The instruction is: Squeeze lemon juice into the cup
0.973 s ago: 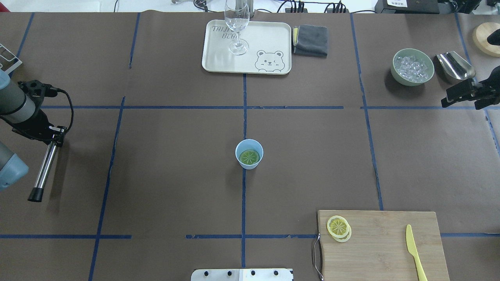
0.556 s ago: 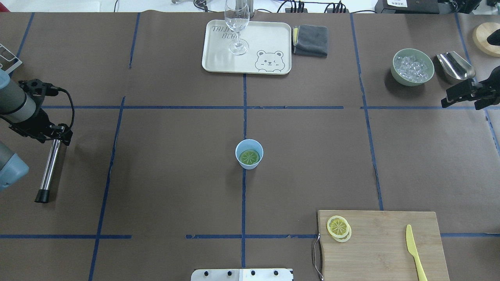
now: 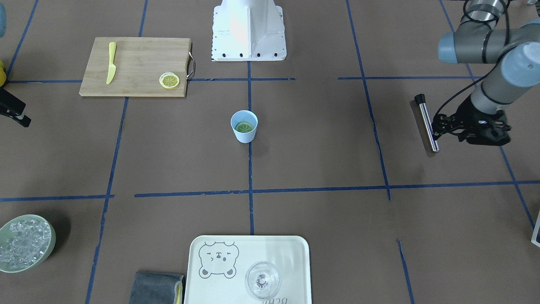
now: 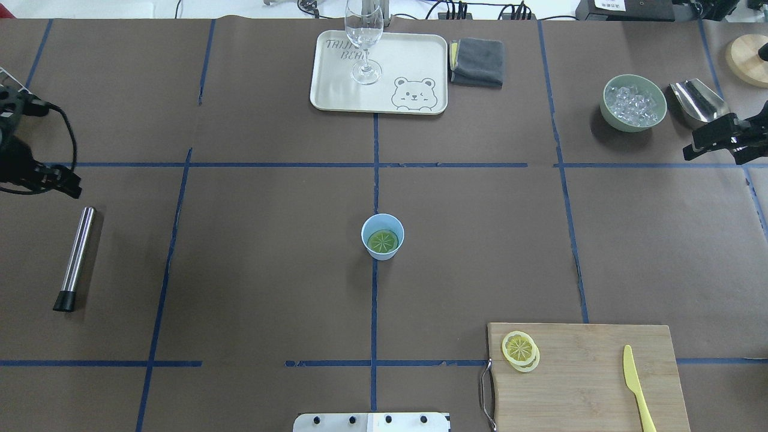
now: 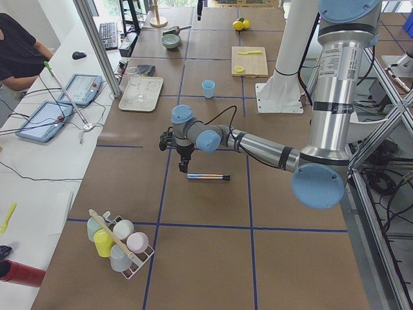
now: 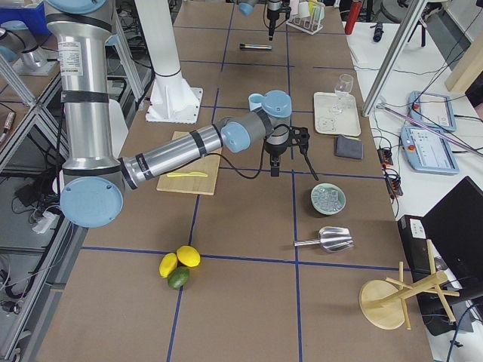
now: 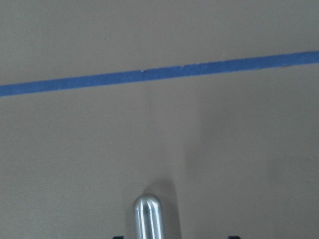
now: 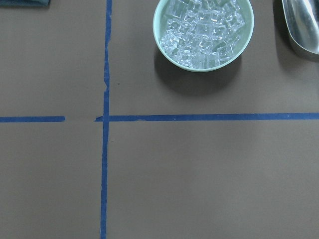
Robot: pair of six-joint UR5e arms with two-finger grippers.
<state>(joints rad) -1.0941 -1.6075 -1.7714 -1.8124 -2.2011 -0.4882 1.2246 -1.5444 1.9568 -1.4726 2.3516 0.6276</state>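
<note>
The light-blue cup (image 4: 383, 237) stands at the table's middle with a green citrus slice lying inside; it also shows in the front-facing view (image 3: 244, 126). Two lemon slices (image 4: 520, 350) lie on the wooden cutting board (image 4: 588, 378). Whole lemons (image 6: 179, 260) lie at the table's right end. My left gripper (image 4: 71, 185) is open and empty at the far left, just beyond the rounded end of a steel rod (image 4: 76, 258) that lies flat on the table. My right gripper (image 4: 693, 147) is open and empty at the far right, next to the ice bowl.
A cream tray (image 4: 414, 60) with a clear stemmed glass (image 4: 364, 42) and a grey cloth (image 4: 477, 62) sit at the far edge. A pale-green bowl of ice (image 4: 634, 102) and a metal scoop (image 4: 699, 99) stand far right. A yellow knife (image 4: 636, 384) lies on the board.
My left gripper has let go of the steel rod, which now lies flat on the table. The gripper has drawn back toward the far left. My right gripper stayed in place.
</note>
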